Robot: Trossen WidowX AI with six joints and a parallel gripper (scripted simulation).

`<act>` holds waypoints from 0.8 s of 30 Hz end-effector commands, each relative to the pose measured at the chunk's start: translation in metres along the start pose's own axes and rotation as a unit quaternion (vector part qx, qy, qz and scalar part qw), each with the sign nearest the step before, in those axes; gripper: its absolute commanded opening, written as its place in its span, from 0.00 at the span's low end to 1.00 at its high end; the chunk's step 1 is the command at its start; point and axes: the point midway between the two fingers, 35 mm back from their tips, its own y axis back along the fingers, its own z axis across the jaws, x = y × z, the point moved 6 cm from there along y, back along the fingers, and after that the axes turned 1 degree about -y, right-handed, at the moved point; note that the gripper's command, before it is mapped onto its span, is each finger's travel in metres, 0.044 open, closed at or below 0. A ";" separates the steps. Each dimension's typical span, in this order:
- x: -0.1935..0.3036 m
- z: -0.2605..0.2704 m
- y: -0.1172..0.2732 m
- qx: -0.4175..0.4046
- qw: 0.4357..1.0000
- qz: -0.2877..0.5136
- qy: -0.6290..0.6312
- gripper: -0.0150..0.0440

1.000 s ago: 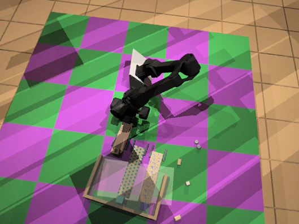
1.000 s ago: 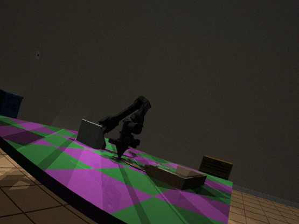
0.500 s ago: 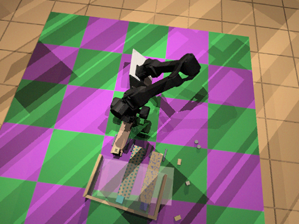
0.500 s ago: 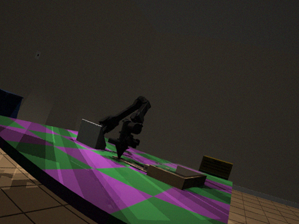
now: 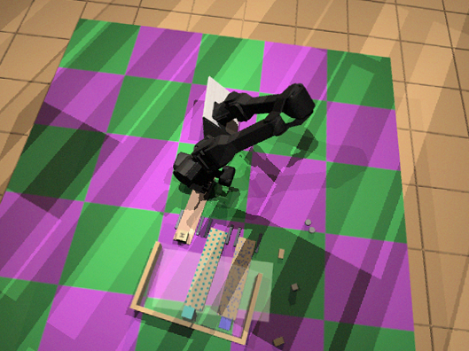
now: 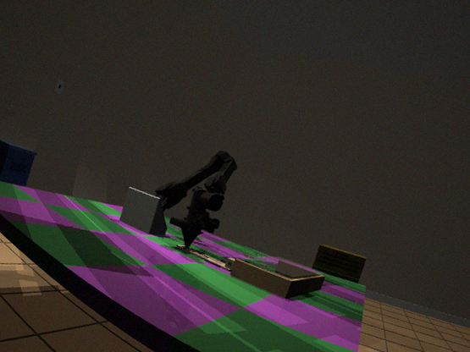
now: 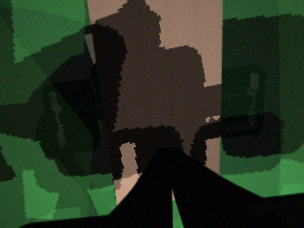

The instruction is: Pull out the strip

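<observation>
The plain pinkish strip (image 5: 190, 217) (image 7: 192, 30) lies flat, reaching from under my gripper towards the wooden frame. The pale cube with a dark H-like mark (image 5: 182, 236) (image 6: 229, 263) rests on its far end, just outside the frame. My gripper (image 6: 187, 247) (image 7: 167, 155) is shut, pointing down, with its tips together at the strip's top face near the robot-side end. I see nothing between the fingers. A teal-dotted strip (image 5: 208, 264) with a teal block (image 5: 188, 312) and a blue-dotted strip (image 5: 237, 280) with a blue block (image 5: 225, 323) lie to the right.
A low three-sided wooden frame (image 5: 144, 279) (image 6: 263, 277) surrounds the far parts of the dotted strips, under a clear panel (image 5: 265, 292). Short grey rails stand beside the strips' near parts. Small blocks (image 5: 281, 253) (image 5: 294, 287) (image 5: 279, 341) and two grey discs lie to the right.
</observation>
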 end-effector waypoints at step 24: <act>-0.004 0.001 0.042 0.004 1.000 0.014 -0.005 0.25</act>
